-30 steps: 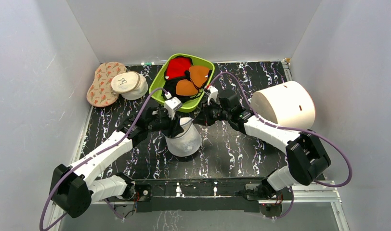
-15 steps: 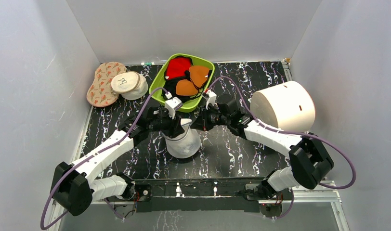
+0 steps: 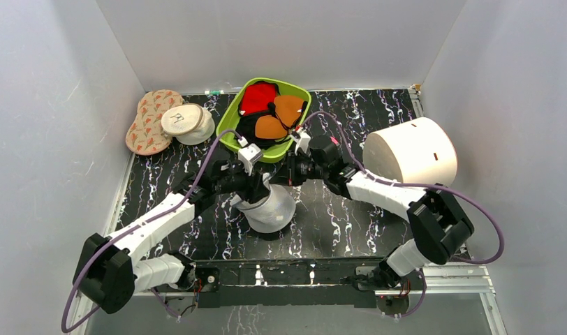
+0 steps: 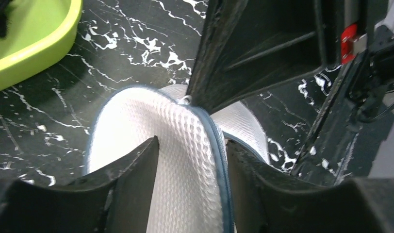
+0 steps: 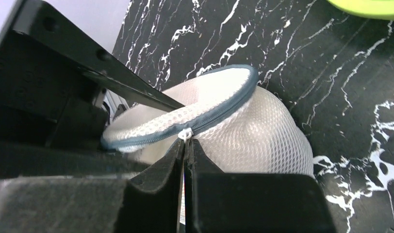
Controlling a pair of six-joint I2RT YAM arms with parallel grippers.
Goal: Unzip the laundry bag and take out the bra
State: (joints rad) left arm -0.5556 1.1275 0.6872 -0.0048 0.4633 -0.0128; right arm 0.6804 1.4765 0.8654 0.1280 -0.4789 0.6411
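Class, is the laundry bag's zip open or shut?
Shut where visible: the zip runs unbroken along the bag rim; the right gripper pinches its pull. Rest hidden.

I see the right arm has swung only a little to its left: the right gripper (image 3: 284,174) was already at the laundry bag (image 3: 270,209) a second ago. It is still up against the bag's top, tips pressed together right at the zipper pull (image 5: 185,134), and its elbow has drawn inward from the table's right side. The bag has slid a touch toward the near edge, while the left gripper (image 4: 190,155) and its forearm have hardly moved.
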